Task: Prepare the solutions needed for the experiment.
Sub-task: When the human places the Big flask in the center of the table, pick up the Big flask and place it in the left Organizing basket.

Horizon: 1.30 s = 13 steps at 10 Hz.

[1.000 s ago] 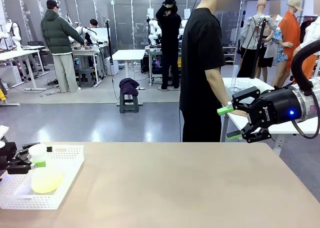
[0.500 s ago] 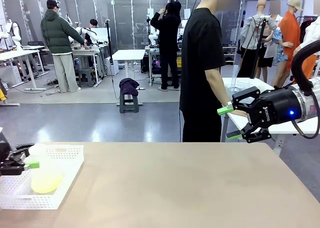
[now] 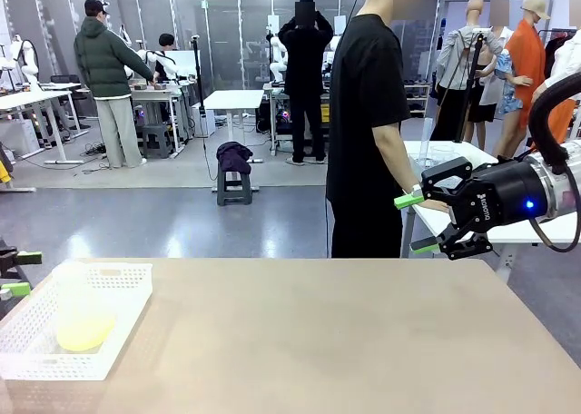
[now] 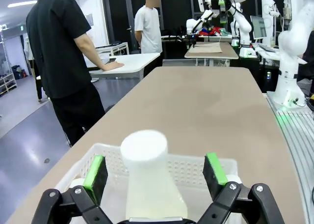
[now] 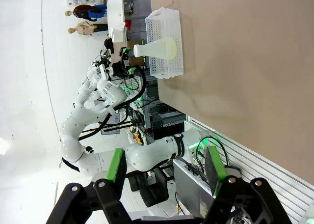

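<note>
Because the translucent white plastic conical flask (image 3: 80,312) stands loose in the white perforated plastic basket (image 3: 127,298) at the left end of the long beige table (image 3: 318,341), the likeliest mishap is a knock: a green pad (image 4: 95,171) brushing the tall neck on the way in could tip the flask against the basket wall, and though I see a white cap on its mouth in the left wrist view, the liquid might spill. A second risk, in my judgement, is a grip taken too low, on the wide sloping body, where smooth plastic would tend to squeeze up and out of the pads. The basket itself looks light and could slide on the table if the flask were dragged sideways rather than lifted straight.

The pale yellow-green clear solution (image 3: 84,330) lies shallow in the bottom of the flask, inside the basket. In the front view the left pincer (image 3: 23,272) hangs beyond the basket's left rim, off the table edge, spread wide and holding nothing, apart from the flask. In the left wrist view the flask's neck rises in line with the gap between the two pads, farther along their reach and touching neither.

The right pincer (image 3: 418,221) is well apart from the basket, raised past the table's far right side near the person in black, also spread and empty
</note>
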Tool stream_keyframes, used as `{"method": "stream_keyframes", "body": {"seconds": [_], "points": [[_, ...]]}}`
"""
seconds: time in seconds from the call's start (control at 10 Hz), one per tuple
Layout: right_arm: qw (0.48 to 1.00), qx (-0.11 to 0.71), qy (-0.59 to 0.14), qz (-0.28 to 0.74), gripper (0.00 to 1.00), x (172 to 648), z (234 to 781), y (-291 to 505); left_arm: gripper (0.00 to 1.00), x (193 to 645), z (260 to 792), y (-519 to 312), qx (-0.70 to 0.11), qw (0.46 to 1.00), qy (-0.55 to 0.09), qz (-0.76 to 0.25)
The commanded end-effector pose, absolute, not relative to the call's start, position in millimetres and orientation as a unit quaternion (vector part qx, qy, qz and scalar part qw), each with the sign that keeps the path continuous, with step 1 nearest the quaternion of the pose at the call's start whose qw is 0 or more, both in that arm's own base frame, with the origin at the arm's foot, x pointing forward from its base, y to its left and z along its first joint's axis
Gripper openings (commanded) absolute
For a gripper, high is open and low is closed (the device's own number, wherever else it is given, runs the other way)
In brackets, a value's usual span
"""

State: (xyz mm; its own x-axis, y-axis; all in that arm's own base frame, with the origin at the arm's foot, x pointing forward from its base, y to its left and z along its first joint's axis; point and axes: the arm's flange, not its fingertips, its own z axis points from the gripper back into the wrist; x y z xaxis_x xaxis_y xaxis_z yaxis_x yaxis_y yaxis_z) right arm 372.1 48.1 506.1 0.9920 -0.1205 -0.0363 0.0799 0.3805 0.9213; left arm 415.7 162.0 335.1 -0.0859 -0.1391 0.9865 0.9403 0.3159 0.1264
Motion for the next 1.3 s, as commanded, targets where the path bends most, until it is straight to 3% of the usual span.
{"method": "stream_keyframes", "body": {"seconds": [0.0,0.3,0.5,0.7,0.9,1.2], "points": [[0.828,0.558,-0.02,-0.057,0.81,372.0,507.4,49.1,1.0,389.3,380.1,141.9,-0.378,0.607,-0.555,-0.426],[0.828,0.558,-0.02,-0.057,0.81,372.0,507.4,49.1,1.0,367.2,448.4,96.3,-0.442,0.677,-0.473,-0.35],[0.828,0.558,-0.02,-0.057,0.81,372.0,507.4,49.1,1.0,387.0,466.4,70.1,-0.541,0.685,-0.389,-0.293],[0.828,0.558,-0.02,-0.057,0.81,372.0,507.4,49.1,1.0,419.0,466.2,61.4,-0.634,0.689,-0.293,-0.194],[0.828,0.558,-0.02,-0.057,0.81,372.0,507.4,49.1,1.0,436.2,460.1,61.8,-0.692,0.672,-0.242,-0.107],[0.828,0.558,-0.02,-0.057,0.81,372.0,507.4,49.1,1.0,443.7,443.9,58.0,-0.699,0.688,-0.186,-0.057]]}}
